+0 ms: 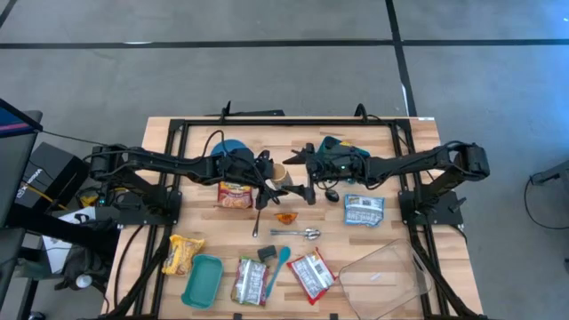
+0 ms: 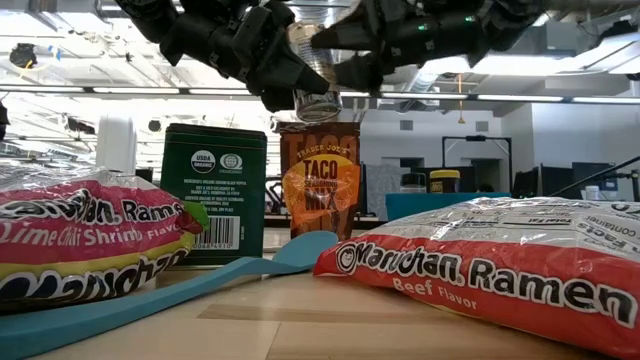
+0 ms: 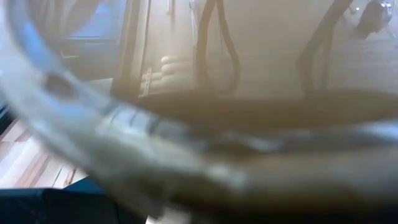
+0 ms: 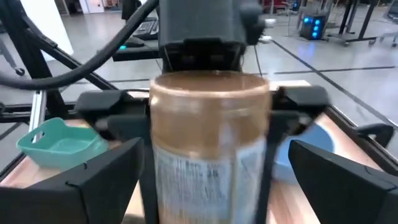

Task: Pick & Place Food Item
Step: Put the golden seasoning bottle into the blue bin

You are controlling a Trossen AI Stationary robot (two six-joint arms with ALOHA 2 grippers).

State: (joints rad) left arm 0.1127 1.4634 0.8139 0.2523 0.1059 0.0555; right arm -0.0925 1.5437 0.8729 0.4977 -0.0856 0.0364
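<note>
Aloft: jar between two grippers at mid-table

Item one, left gripper [image 1: 267, 169]: clamped on a clear jar [image 4: 210, 140] with brown contents and a printed label, a finger [image 4: 102, 111] on each side of it; the jar is carried above the table, upright in the low view, just over the taco seasoning packet [image 2: 320, 180].

Item two, right gripper [image 1: 300, 174]: jaws spread wide, facing the jar from the opposite side; its fingers [image 4: 93, 180] flank the jar without touching it.

Item three, table [image 1: 160, 133], wooden, below: dark green box [image 2: 214, 192] beside the taco packet; two ramen packets [image 2: 500, 265] in the low view's foreground, a blue spatula [image 2: 180, 295] between them; teal tray [image 1: 203, 280], yellow bag [image 1: 181, 253], spoon [image 1: 298, 234], clear container [image 1: 387, 276] nearer the front edge.
</note>
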